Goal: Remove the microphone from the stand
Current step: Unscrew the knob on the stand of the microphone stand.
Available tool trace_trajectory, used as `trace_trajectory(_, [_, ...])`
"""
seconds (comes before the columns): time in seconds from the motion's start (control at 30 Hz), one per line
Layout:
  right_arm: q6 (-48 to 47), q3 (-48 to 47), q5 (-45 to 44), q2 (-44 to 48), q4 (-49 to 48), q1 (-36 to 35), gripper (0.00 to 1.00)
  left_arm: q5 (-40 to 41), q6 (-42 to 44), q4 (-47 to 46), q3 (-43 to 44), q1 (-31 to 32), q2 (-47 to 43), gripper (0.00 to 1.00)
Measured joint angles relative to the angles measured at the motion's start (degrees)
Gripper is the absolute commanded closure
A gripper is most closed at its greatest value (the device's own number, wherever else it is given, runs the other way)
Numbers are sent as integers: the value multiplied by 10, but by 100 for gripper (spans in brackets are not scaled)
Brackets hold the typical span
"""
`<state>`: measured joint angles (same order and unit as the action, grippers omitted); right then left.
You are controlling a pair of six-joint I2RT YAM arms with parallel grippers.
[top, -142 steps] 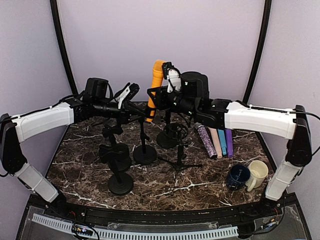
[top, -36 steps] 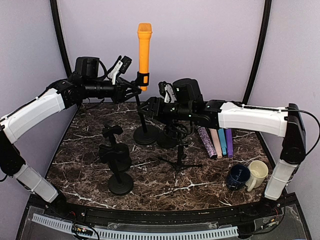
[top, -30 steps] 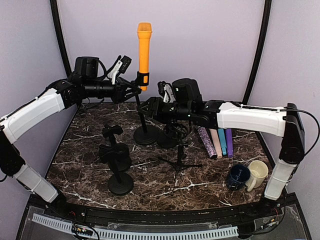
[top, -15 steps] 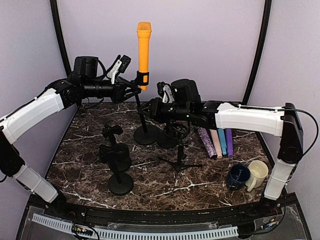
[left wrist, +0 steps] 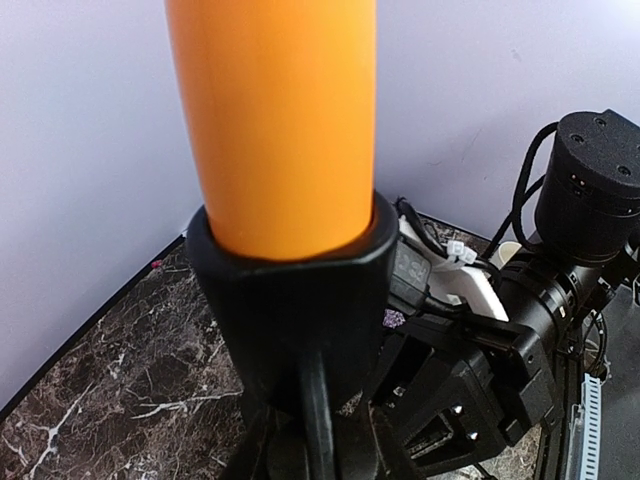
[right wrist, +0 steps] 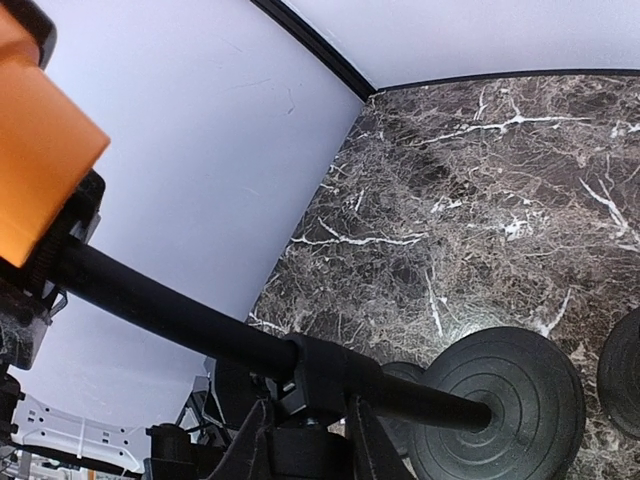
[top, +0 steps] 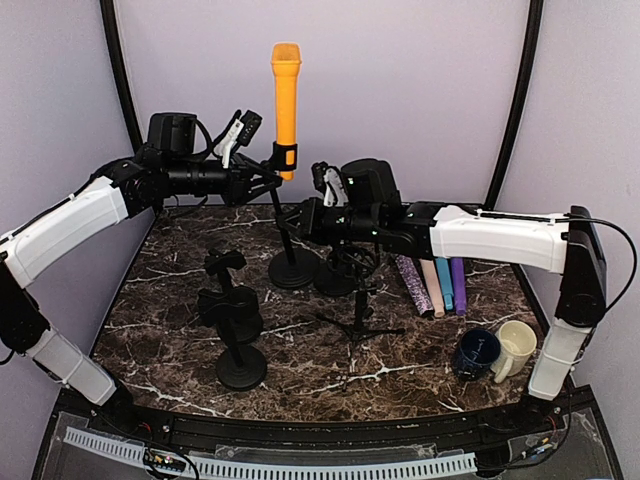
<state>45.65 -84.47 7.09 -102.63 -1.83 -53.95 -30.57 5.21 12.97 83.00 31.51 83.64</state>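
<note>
Two grips share the stand (top: pixel 293 268): right jaws pinch its pole (right wrist: pixel 170 312) to steady it, left jaws seemingly pinch the clip (left wrist: pixel 290 300) under the orange microphone (top: pixel 286 100).

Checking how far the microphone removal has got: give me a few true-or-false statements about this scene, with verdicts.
1. The orange microphone sits upright in the clip of the stand. True.
2. The right hand grips the microphone's body. False: it is closed on the pole of the stand, below the microphone.
3. A dark mug and a cream mug sit together at the right of the table. True.
4. The stand lies on its side. False: it is upright, base off the table.
5. The left hand is at the top of the stand, by the clip. True.
</note>
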Motion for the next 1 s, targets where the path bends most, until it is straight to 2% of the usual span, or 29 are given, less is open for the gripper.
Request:
trace_trajectory(0.33, [-120, 0, -57, 4, 29, -17, 97, 3, -16, 6, 1, 0, 8, 100])
trace_trajectory(0.57, [-282, -13, -170, 2, 104, -63, 100, -5, -31, 21, 5, 2, 29, 100])
trace_trajectory(0.8, [-429, -20, -295, -5, 122, -105, 100, -19, -34, 35, 6, 2, 29, 100])
trace_trajectory(1.0, [-555, -18, -372, -8, 107, -127, 92, -21, -38, 38, 11, 3, 29, 100])
